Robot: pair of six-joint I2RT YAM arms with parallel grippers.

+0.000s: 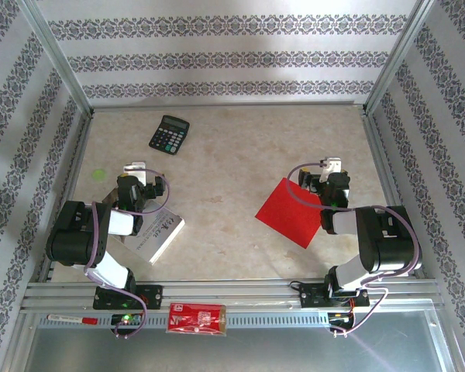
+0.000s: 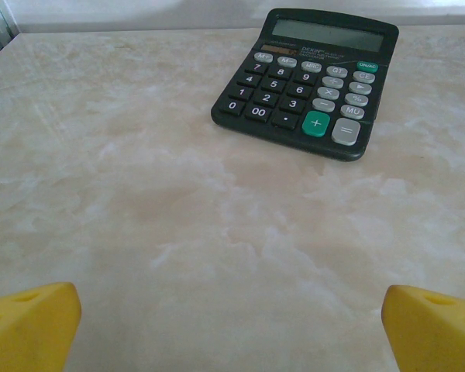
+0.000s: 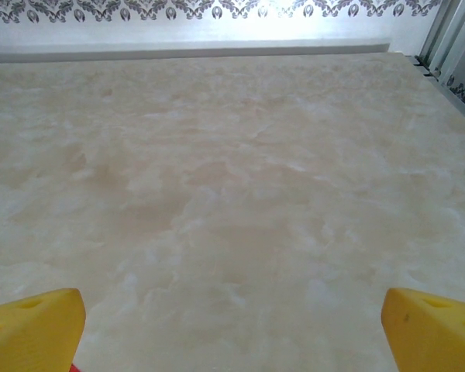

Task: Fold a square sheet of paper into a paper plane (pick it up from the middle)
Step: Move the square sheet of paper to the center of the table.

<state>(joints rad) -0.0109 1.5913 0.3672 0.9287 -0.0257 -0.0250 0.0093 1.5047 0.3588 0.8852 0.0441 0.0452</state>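
Top external: red printed packet (image 1: pixel 197 318) is seen on near rail, betw. arm bases. White booklet (image 1: pixel 160 232) lies partly under L arm. At R arm the square sheet of paper (image 1: pixel 291 211) lies flat on table (image 1: pixel 232 248), unfolded, turned diamond-wise, its right corner hidden under the arm; not gripped. Calculator (image 1: pixel 169 134) sits far left, well apart from sheet.

Left wrist: left gripper (image 2: pixel 232 329) jaws spread wide, nothing betw. yellow fingertips (image 2: pixel 31 322); calculator ahead.

Right wrist: right gripper (image 3: pixel 232 329) likewise spread, nothing grasped; marbled table ahead, red sliver at bottom edge.
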